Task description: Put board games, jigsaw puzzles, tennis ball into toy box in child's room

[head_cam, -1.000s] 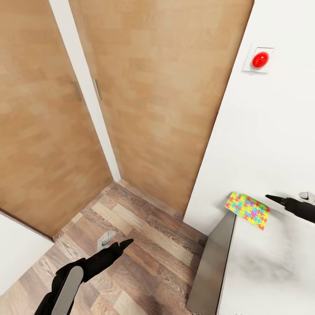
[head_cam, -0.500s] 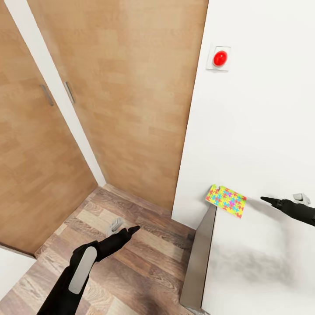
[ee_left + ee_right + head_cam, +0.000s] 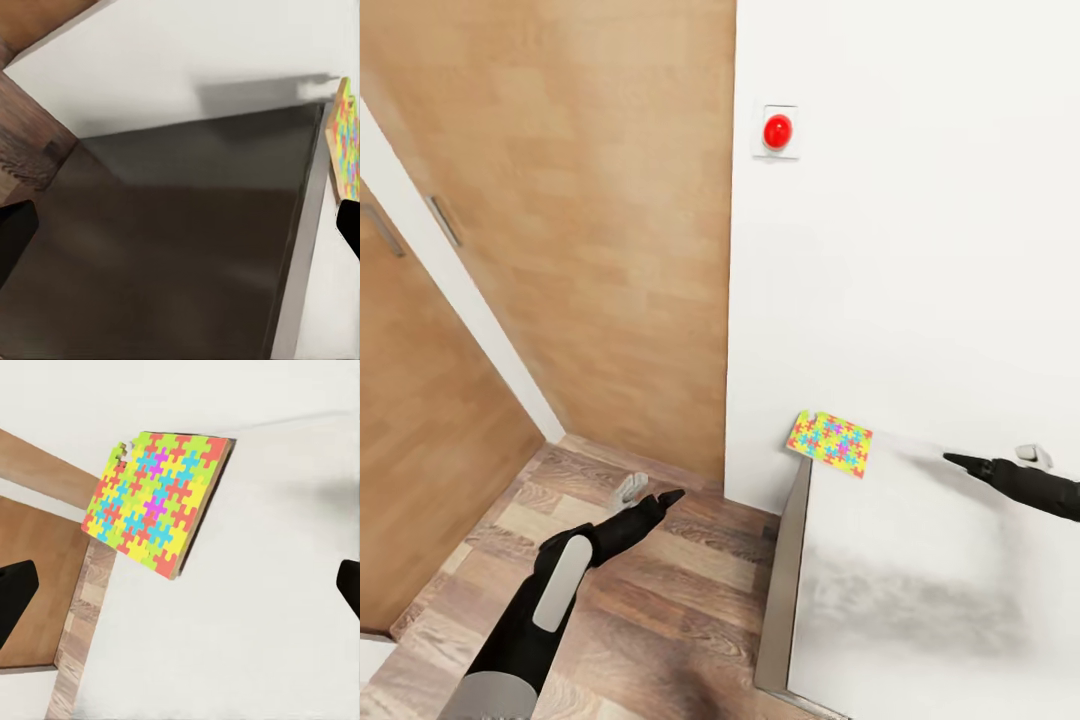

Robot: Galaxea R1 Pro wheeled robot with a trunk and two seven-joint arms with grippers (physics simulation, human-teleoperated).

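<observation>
One jigsaw puzzle (image 3: pixel 830 443), a flat board of bright multicoloured pieces, lies at the far left corner of the pale table (image 3: pixel 920 590), against the white wall. It also appears in the right wrist view (image 3: pixel 157 510) and as a thin edge in the left wrist view (image 3: pixel 346 135). My right gripper (image 3: pixel 992 458) hovers open over the table, to the right of the puzzle and apart from it. Over the wood floor, left of the table's grey side panel (image 3: pixel 780 580), my left gripper (image 3: pixel 648 493) is open and holds nothing. The toy box, board games, tennis ball and bed are out of view.
A white wall with a red round button (image 3: pixel 777 131) rises behind the table. Wooden wardrobe doors (image 3: pixel 580 220) stand to the left, with wood-plank floor (image 3: pixel 660 620) in front of them. The left wrist camera faces the table's grey side panel (image 3: pixel 187 247) at close range.
The camera has swung right, so the wardrobe, button and puzzle sit further left in the picture. The gap between the right gripper and the puzzle has widened. Both grippers stay open.
</observation>
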